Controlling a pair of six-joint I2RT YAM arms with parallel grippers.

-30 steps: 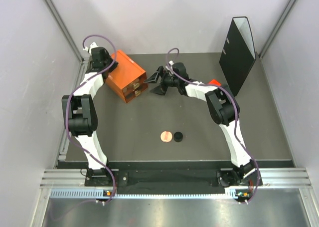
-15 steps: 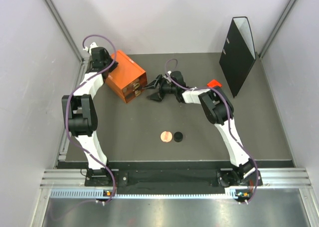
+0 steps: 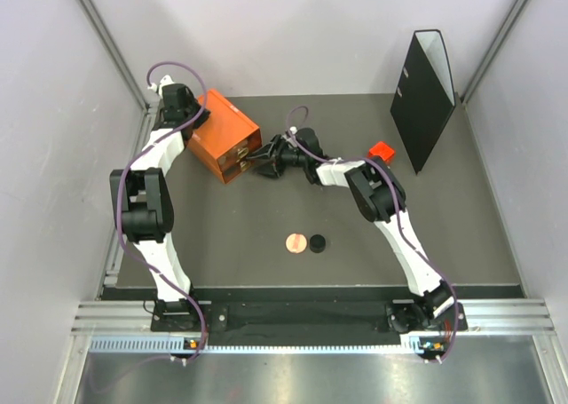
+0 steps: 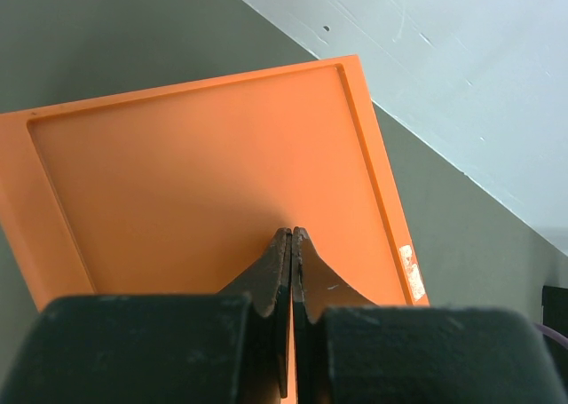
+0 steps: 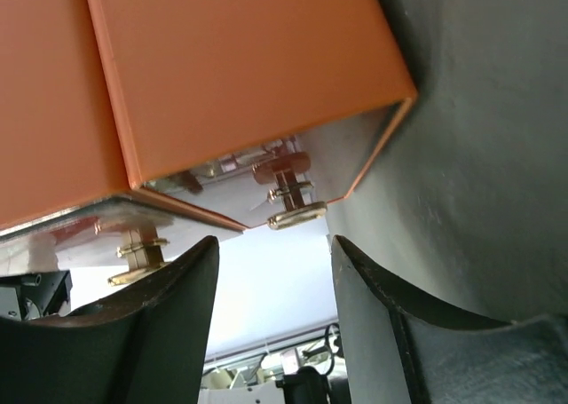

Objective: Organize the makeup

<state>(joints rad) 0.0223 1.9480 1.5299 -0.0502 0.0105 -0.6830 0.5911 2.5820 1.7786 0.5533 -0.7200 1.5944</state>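
My right tool (image 5: pixel 273 244) is partly open at the box (image 5: pixel 240 67), and my left tool (image 4: pixel 291 244) is pinched together over its top.

The right tool faces the drawer fronts, and a brass knob (image 5: pixel 297 213) sits just past the gap between the fingers (not gripped, and nothing's touching it as far as I can see). The left tool has nothing in it, tips over the flat orange top near the back. I can't tell if they actually touch it. The only makeup I can spot is a pink disc (image 3: pixel 294 242) and a black disc (image 3: pixel 317 242), just beside each other mid-table (image 3: pixel 444 226), well apart from the box and both tools. A red cube (image 3: pixel 382 150) sits by my right arm, near a black file holder (image 3: pixel 424 84).
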